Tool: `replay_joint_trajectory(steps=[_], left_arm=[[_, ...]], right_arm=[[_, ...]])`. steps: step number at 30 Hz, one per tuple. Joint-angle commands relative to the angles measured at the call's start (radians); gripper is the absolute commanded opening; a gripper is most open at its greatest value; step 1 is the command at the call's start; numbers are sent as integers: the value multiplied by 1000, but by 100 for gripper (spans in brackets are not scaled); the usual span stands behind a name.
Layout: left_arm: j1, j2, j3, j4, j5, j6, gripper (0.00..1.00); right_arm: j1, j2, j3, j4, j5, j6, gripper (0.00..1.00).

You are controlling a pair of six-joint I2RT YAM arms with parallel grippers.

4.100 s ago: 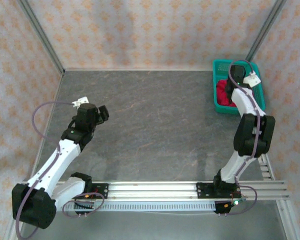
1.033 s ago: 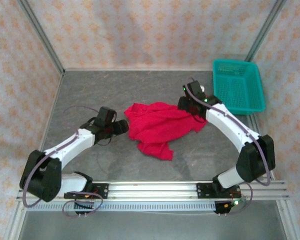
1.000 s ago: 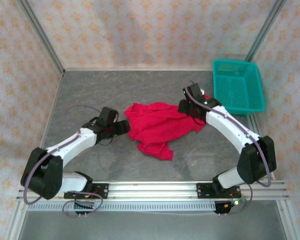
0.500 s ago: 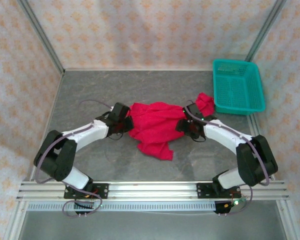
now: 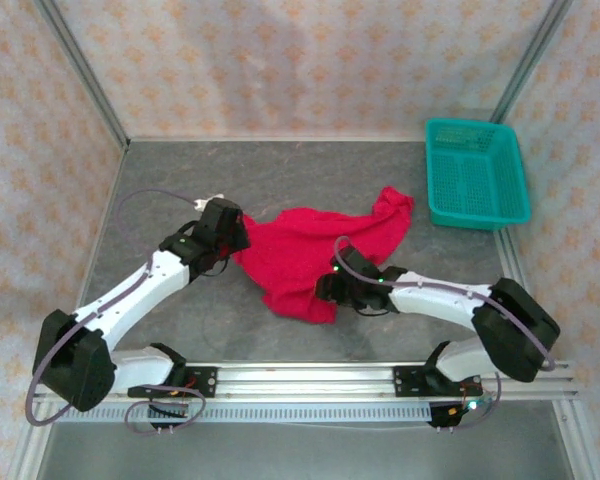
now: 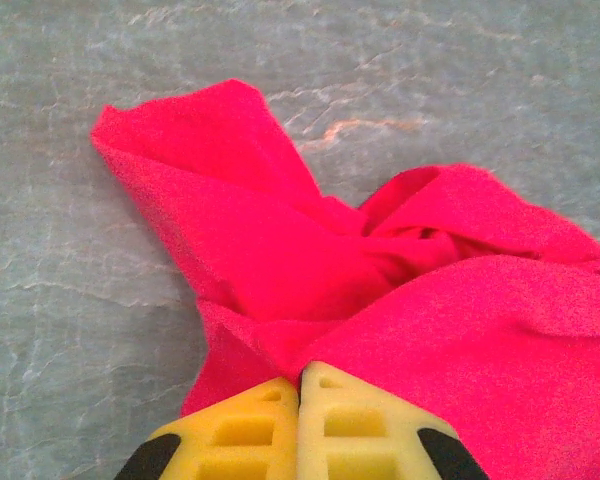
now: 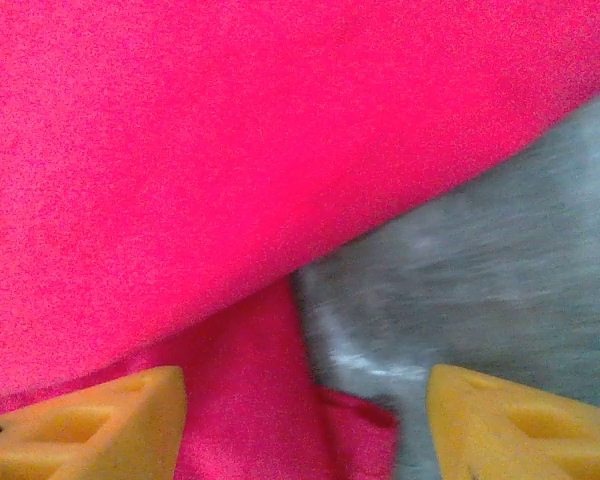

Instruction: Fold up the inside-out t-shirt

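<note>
L hand (image 6: pixel 300 372) just clamped shirt's (image 5: pixel 300 252) 9 o'clock edge; R hand (image 7: pixel 302 392), open & empty, now at 6. Spreading can start.

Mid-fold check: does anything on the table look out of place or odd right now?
Nothing is spilled or damaged. The t-shirt lies crumpled on the table rather than flat, one corner drawn out toward the basket. The left gripper is shut on its left edge; the right gripper is open at its near edge.
</note>
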Motion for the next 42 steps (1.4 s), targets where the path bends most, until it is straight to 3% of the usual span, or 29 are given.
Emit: replay_joint_trajectory(steps=[1, 3, 4, 5, 7, 8, 15, 20, 25, 29, 32, 37, 41, 42], left_arm=[[8, 32, 22, -63, -56, 28, 0], [13, 45, 38, -83, -66, 41, 0], [18, 49, 47, -96, -71, 47, 0], [24, 51, 54, -102, -71, 53, 0], [45, 49, 68, -124, -59, 63, 0], [58, 47, 75, -134, -48, 68, 0], [152, -37, 200, -268, -70, 136, 0], [158, -118, 262, -315, -84, 139, 0], [158, -173, 252, -304, 8, 135, 0], [153, -190, 205, -253, 118, 108, 0], [144, -178, 164, -209, 134, 110, 0], [144, -56, 180, -272, 39, 171, 0], [145, 59, 235, -371, -99, 212, 1], [144, 79, 247, -391, -118, 219, 14]], right_arm=[[58, 96, 31, 73, 12, 45, 65], [80, 156, 41, 95, 19, 71, 62], [88, 183, 48, 108, 21, 82, 56], [91, 201, 55, 115, 22, 87, 45], [92, 208, 82, 87, 46, 97, 10], [91, 198, 100, 59, 63, 94, 0], [55, -56, 347, -323, 301, -93, 0], [8, -261, 439, -429, 388, -179, 0], [-20, -345, 529, -514, 417, -222, 0], [-20, -331, 587, -508, 372, -237, 0], [-20, -281, 616, -474, 332, -238, 0], [-29, -146, 654, -444, 335, -252, 0], [-57, -55, 681, -434, 328, -252, 0], [-73, -35, 690, -432, 319, -247, 0]])
